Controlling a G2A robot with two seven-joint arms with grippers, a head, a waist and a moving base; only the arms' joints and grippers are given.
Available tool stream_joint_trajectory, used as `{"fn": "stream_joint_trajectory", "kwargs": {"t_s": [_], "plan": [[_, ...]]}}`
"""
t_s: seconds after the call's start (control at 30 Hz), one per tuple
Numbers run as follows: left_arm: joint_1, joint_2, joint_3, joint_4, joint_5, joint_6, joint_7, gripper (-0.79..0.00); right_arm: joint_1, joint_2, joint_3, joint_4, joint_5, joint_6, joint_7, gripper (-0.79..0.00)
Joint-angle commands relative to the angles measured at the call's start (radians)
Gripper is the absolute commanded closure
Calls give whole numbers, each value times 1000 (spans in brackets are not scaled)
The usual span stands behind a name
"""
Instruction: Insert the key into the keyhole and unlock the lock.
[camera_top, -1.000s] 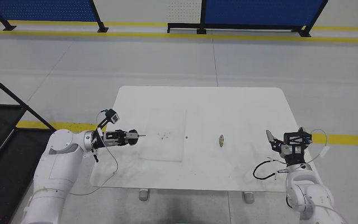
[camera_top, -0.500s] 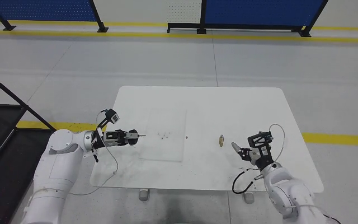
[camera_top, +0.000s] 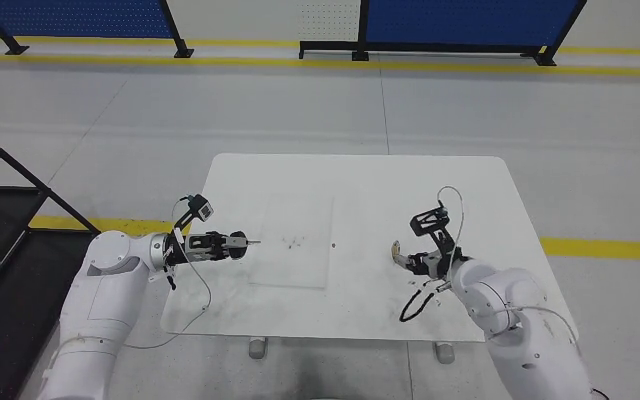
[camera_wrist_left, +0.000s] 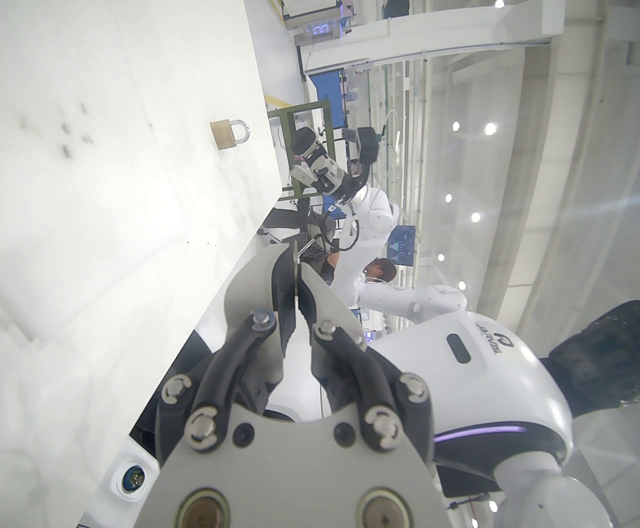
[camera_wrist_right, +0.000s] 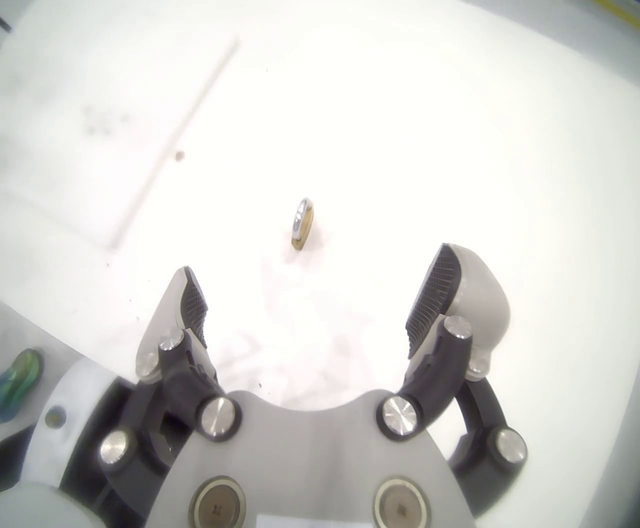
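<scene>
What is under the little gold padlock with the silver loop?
Only the white table. The gold padlock seems to stand on it with its silver loop up, away from the thin white mat. Its bottom face, and any keyhole there, is covered.

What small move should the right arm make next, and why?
Probably ease the open right pincer forward and close it on the padlock, which sits ungripped on the table just ahead. The left pincer holds the key.
</scene>
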Motion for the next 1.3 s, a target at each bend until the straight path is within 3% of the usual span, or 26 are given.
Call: {"fn": "stream_joint_trajectory", "kwargs": {"t_s": [0.0,0.4,0.93,1.27], "plan": [[0,0,0,0,0,0,0,0,41,-5,-29,29,4,29,46,-785],[0,0,0,0,0,0,0,0,168,-31,-164,136,-14,98,175,-785],[0,0,0,0,0,0,0,0,340,-72,-287,338,40,75,178,-785],[0,0,0,0,0,0,0,0,349,-75,-285,366,67,71,171,-785]]}}
